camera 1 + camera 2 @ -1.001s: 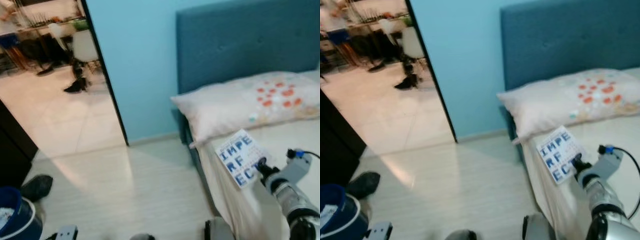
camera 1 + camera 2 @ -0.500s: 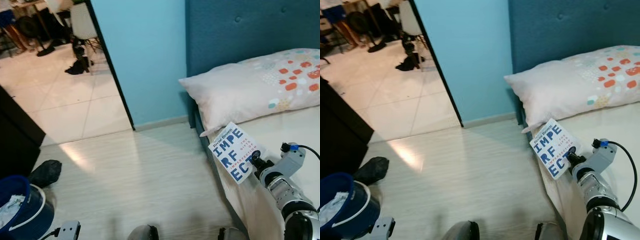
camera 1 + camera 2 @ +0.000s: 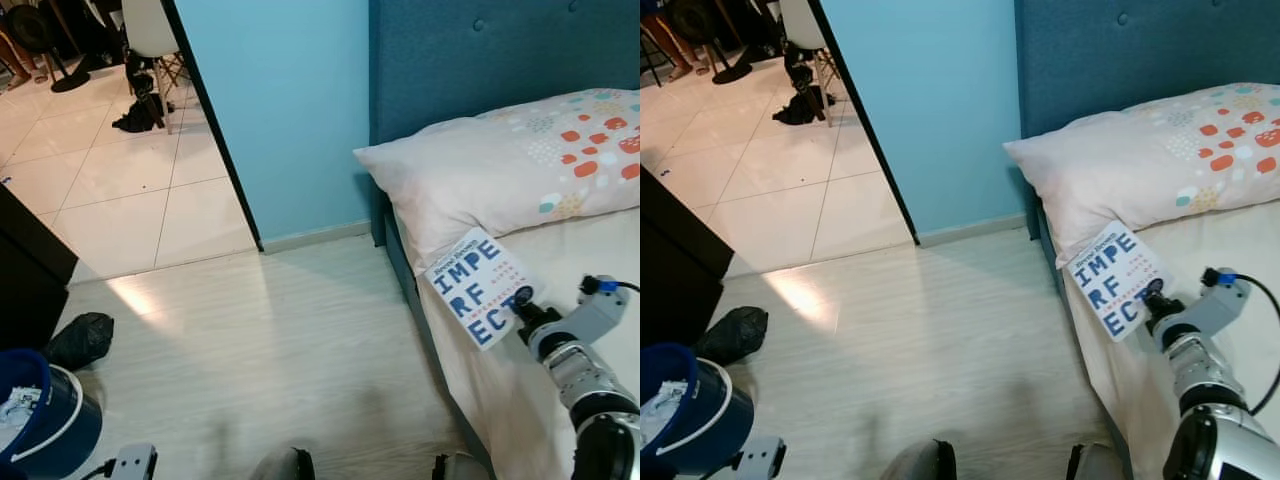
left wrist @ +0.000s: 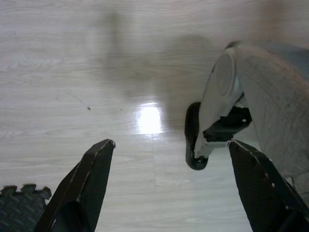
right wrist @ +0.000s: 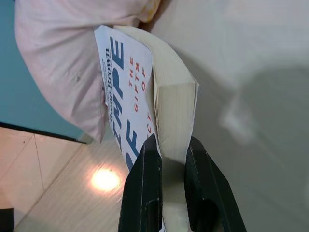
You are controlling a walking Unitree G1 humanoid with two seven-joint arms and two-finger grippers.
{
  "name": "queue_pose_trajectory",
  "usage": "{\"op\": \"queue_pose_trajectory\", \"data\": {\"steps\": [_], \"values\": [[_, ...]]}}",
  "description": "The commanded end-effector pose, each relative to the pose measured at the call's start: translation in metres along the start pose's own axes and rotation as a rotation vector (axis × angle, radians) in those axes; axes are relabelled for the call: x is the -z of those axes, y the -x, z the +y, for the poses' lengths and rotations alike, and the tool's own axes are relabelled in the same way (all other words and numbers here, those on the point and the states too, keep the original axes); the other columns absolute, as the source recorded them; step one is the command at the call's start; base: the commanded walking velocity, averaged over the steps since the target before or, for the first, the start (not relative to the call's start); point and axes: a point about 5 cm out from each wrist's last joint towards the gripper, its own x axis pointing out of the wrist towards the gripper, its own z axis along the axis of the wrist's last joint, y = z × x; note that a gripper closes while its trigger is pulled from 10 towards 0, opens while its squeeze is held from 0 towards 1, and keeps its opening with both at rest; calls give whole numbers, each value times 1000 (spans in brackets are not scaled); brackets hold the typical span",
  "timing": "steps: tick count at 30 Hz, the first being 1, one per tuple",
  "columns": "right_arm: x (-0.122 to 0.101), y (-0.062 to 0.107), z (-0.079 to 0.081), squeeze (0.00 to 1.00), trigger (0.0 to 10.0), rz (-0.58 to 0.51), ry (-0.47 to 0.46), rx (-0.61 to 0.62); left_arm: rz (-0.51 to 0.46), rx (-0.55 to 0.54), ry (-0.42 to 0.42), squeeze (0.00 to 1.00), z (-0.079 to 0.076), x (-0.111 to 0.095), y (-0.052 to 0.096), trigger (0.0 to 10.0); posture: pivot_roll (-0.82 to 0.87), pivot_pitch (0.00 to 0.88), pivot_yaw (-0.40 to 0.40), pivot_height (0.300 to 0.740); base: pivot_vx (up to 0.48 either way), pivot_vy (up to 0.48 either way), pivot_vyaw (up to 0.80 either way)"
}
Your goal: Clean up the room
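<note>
R gripper (image 5: 166, 159) pinches a white paperback book w/ big blue block lettering (image 3: 477, 298) by its near corner, one black finger on the cover, the other on the back cover. Book sits tilted at the left edge of the cream-sheeted bed (image 3: 560, 270), its far corner touching the pale pillow w/ orange and teal spots (image 3: 510, 170); dark blue padded headboard (image 3: 480, 60) behind.

Likely step: lower the book to lay it on the bed. To do it well: grip is only on a corner and pages bow in the wrist view, so I'd judge it could flex or slip out — lower it slowly onto the bed.

L gripper (image 4: 169, 188) hangs idle over the floor, fingers spread wide, nothing between them.

Writing: cover reads "IMPE / RF / ECT" in blue; red small text "THE GIFTS OF"; author line looks like "Brené Brown", partly blurred.

Near left: blue bucket w/ white handle (image 3: 45, 425), black bag (image 3: 80, 340).
</note>
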Motion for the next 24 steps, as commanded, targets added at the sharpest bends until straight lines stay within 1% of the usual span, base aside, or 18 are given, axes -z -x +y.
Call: {"op": "queue_pose_trajectory", "data": {"steps": [1,3,4,6,8,9,11,14,19,24], "values": [[-19,2,-7,0,10000,-77,-21,29,13,-4,9,0,4,7,6,10000,242,237,174,610,0,0,0],[-19,2,-7,0,10000,-77,-21,29,13,-4,9,0,4,7,6,10000,242,237,174,610,0,0,0],[-26,4,-13,0,10000,-92,-21,49,10,-4,8,0,7,8,8,10000,244,248,177,610,0,0,0],[-26,4,-13,0,10000,-92,-21,49,10,-4,8,0,7,8,8,10000,244,248,177,610,0,0,0],[-38,10,-25,0,10000,-112,-17,80,12,0,1,0,13,11,16,10000,242,287,186,610,0,0,0],[-38,10,-25,0,10000,-112,-17,80,12,0,1,0,13,11,16,10000,242,287,186,610,0,0,0],[-42,12,-30,0,10000,-113,-7,87,11,4,-4,0,16,13,21,10000,247,301,190,610,0,0,0],[-42,13,-30,0,10000,-112,-4,87,10,6,-5,0,17,14,23,10000,252,310,192,610,0,0,0],[-43,17,-38,0,10000,-114,-9,112,10,15,-10,0,18,19,32,10000,260,351,203,610,0,0,0],[-39,17,-38,0,10000,-90,3,106,11,19,-12,0,18,20,35,10000,266,357,203,610,0,0,0]]}}
